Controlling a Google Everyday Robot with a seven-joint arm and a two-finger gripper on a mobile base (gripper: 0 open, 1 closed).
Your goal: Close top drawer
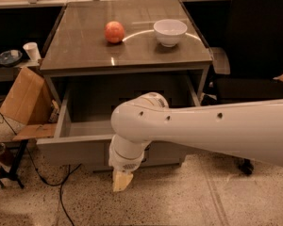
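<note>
Nearest, the gripper (122,180) is hanging in front of the table (80,51), pointing down; its opening cannot be told. The top drawer (70,152), deep, grey, plain-fronted, is standing pulled out from under the table, which is bearing 1 apple (114,32) and 1 bowl (170,32).

Top drawer (73,149): your view of its front panel's middle and right is blocked by the arm (203,131). Arm: cut off at your right edge. Gripper (121,180): low, just before that panel.
</note>
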